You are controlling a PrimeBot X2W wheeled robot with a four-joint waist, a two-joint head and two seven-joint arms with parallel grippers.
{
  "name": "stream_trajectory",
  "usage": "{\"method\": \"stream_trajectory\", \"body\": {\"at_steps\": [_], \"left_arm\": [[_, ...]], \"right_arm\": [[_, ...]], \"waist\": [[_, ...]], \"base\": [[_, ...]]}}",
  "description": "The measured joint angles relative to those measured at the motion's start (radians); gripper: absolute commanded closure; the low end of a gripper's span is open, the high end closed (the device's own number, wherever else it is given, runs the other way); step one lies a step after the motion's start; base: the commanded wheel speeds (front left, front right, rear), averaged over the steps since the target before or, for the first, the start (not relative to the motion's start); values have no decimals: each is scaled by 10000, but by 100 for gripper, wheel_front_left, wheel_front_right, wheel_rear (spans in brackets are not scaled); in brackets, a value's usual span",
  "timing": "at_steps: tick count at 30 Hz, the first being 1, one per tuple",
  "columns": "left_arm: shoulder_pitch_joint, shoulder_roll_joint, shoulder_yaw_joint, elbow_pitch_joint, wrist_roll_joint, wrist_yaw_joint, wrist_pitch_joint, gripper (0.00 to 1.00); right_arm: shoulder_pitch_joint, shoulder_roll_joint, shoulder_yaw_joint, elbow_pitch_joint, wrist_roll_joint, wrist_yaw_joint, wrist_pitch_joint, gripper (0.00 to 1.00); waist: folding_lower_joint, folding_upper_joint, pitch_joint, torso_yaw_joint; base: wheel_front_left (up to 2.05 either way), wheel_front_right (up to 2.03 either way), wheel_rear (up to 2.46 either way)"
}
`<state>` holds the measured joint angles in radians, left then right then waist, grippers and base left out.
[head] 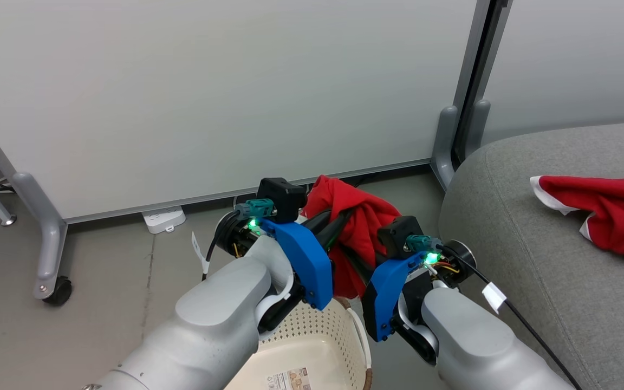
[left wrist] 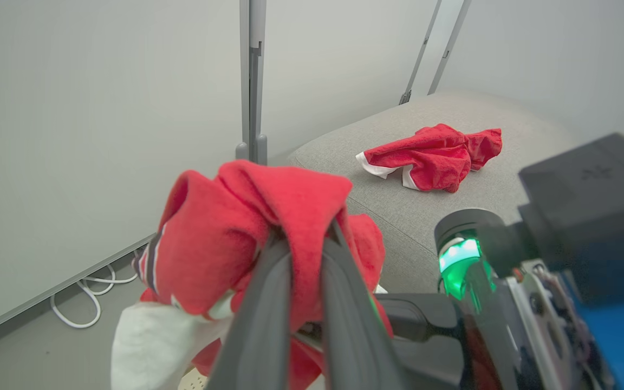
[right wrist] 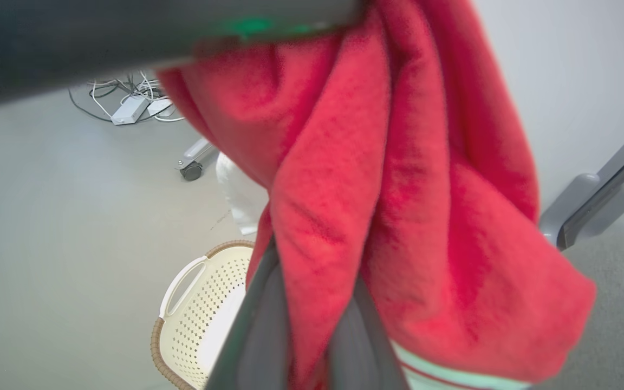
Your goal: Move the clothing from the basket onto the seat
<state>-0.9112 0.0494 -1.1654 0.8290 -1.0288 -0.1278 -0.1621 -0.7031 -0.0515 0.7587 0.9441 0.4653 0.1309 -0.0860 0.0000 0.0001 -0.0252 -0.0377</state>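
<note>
Two red garments are in sight, well apart from each other. One bright red garment point(head: 358, 227) hangs bunched in the air above the far rim of the basket point(head: 312, 346), gripped by both arms at once. The left pincer point(left wrist: 304, 244) is closed tight on a fold of it. In the left wrist view its two dark fingers point(left wrist: 258, 314) run close together, with red cloth squeezed between them and draped over their tips, and a white panel hangs below on the left. The right pincer point(right wrist: 312, 287) is likewise clamped shut on the same garment. In the right wrist view the cloth falls over and between its fingers, and a pale striped hem shows at the lower edge. The cream perforated basket, with a brown woven-look rim and a white handle, stands on the grey floor point(head: 101, 281) just beside the seat point(head: 534, 281), under the arms. A printed label shows on its inner bottom. The other red garment point(head: 610, 216) lies crumpled on top of the light grey seat with white edging at its left end, apart from both pincers. Behind stands a pale wheeled partition point(head: 209, 97), with a white power strip point(head: 164, 219) on the floor at its foot.
</note>
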Motion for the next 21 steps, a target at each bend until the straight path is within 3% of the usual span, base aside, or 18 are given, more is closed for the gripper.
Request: {"method": "stream_trajectory", "body": {"at_steps": [21], "left_arm": [[-83, 2, -311, 128, -431, 0, -244, 100]], "right_arm": [[-333, 2, 761, 431, 663, 0, -376, 100]], "waist": [[0, 0, -29, -21]], "base": [[0, 0, 0]]}}
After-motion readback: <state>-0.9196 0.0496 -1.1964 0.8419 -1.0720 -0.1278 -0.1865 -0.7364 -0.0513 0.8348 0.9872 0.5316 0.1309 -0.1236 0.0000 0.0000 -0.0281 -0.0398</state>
